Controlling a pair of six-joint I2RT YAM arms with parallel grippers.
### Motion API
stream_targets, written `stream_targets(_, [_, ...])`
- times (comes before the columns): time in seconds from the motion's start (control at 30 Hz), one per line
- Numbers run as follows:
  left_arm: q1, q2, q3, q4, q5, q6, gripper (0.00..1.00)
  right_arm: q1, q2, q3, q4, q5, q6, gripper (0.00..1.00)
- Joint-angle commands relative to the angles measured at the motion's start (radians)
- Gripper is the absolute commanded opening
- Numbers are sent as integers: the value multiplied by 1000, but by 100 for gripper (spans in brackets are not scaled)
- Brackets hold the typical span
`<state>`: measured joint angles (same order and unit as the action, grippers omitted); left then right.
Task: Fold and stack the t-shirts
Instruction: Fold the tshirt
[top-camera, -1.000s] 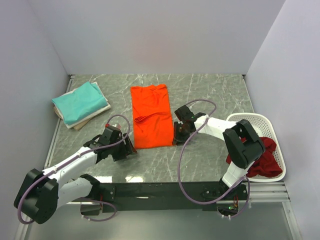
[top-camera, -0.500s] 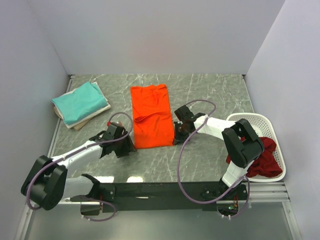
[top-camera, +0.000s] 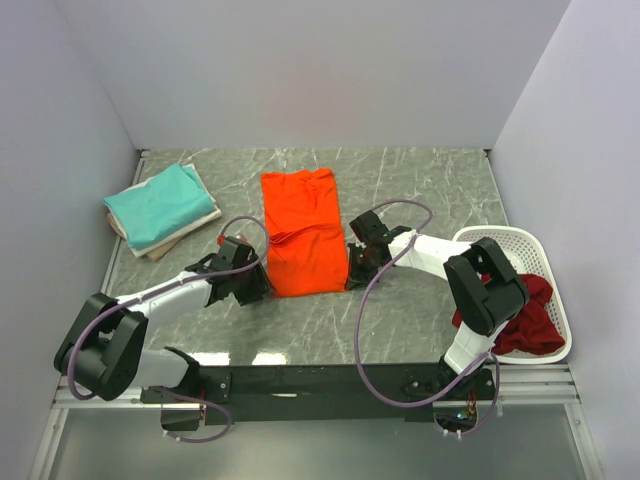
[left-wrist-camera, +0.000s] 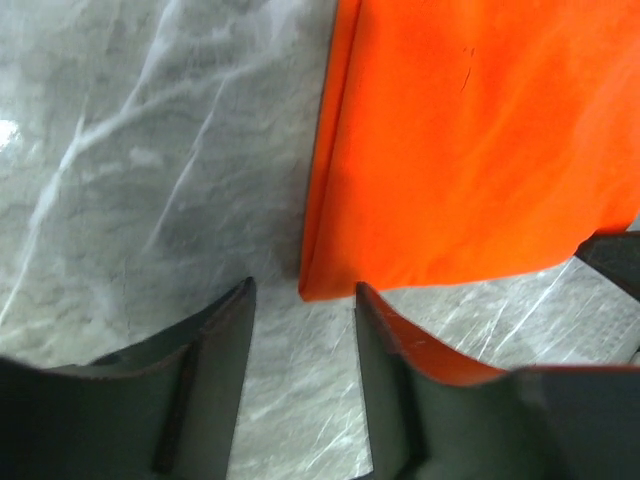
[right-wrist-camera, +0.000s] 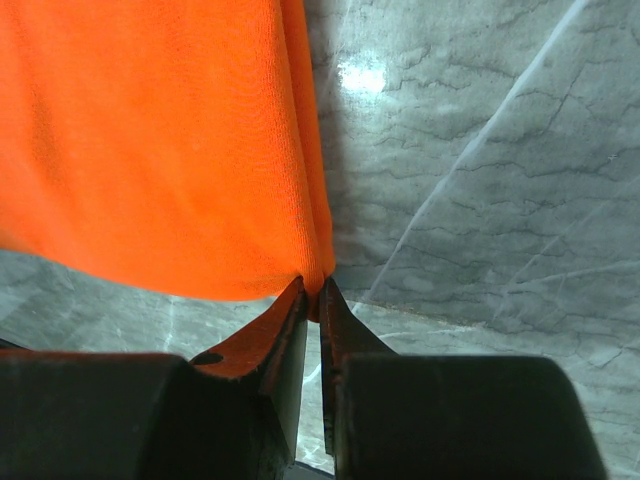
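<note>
Bright orange cotton t-shirt (top-camera: 300, 235), folded lengthwise, flat on grey marble table (top-camera: 420, 190), centre. Right gripper (right-wrist-camera: 313, 290) clenched on its near right corner. Left gripper (left-wrist-camera: 303, 292) at its near left corner, fingers apart, grasping nothing.

Left jaws apart, right jaws together
</note>
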<state>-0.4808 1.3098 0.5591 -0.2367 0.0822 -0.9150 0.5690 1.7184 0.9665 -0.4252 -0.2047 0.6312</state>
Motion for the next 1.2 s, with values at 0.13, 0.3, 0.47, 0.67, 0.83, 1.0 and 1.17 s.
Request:
stream_targets(0.13, [4, 92, 22, 22, -3, 7, 43, -1, 43, -8, -3, 27, -13, 15])
stream_targets(0.3, [4, 138, 25, 22, 5, 13, 28, -1, 43, -8, -3, 27, -13, 14])
stream_targets(0.47, [2, 148, 19, -6, 16, 13, 21, -1, 41, -8, -3, 28, -13, 14])
stream_targets(0.67, [2, 97, -14, -36, -2, 19, 17, -1, 41, -8, -7, 28, -11, 13])
stream_targets(0.83, [2, 85, -30, -15, 30, 41, 1, -1, 46, 8, -30, 19, -15, 0])
stream_targets(1.0, [2, 14, 28, -110, -2, 67, 0, -3, -23, -2, -69, 19, -19, 0])
stream_targets(1.17, [2, -124, 108, -245, -6, 73, 0, 0, -132, 18, -168, 39, -28, 0])
